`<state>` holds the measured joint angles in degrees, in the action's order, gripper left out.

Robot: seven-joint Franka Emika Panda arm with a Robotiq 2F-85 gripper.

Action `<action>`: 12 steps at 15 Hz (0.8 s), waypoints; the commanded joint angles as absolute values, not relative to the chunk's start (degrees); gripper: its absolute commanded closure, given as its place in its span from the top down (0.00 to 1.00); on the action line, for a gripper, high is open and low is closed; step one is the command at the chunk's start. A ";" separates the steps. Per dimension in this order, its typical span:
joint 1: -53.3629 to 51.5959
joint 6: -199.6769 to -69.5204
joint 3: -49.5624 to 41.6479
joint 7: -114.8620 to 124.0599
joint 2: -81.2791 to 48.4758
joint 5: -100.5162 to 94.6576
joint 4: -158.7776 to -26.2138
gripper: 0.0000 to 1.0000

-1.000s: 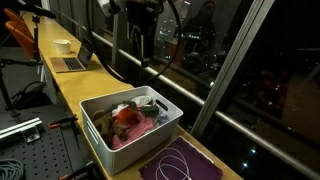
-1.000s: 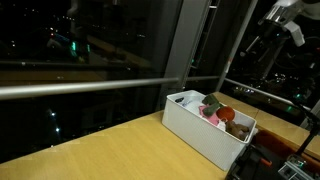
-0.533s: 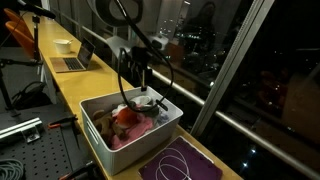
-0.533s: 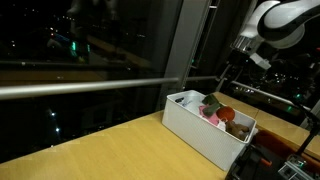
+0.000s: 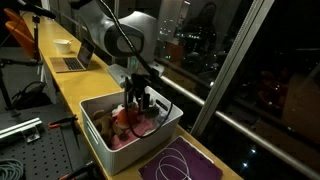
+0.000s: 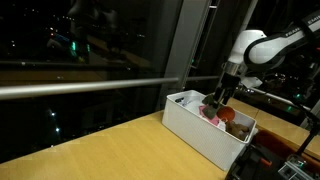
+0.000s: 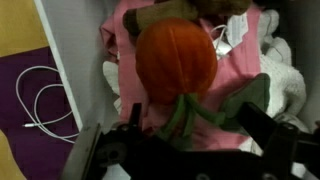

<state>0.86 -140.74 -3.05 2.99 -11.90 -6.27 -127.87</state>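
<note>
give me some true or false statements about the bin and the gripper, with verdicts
1. The gripper hangs open over the white bin. True.
2. The orange toy lies on the purple mat. False: it lies in the bin, on pink cloth.
3. A white cable lies looped on the purple mat. True.
4. The gripper is clamped on the orange toy. False: its jaws stand open and hold nothing.

Purple rectangular mat (image 5: 205,168) lay on the long wooden counter (image 5: 60,90), with a thin white cable (image 5: 178,160) looped on it. Farther along the counter sat an open grey laptop (image 5: 75,58) and, just beside it, a small white bowl (image 5: 63,44).
</note>
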 commanded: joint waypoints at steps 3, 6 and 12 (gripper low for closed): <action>0.67 -144.51 -2.57 3.09 -17.11 -6.00 -129.63 0.72; 0.64 -145.05 -1.39 2.26 -18.58 -4.14 -129.83 0.53; 0.64 -142.10 -1.38 2.40 -11.82 -3.65 -131.52 0.11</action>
<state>0.55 -143.93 -1.38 2.96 -17.12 -4.74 -129.60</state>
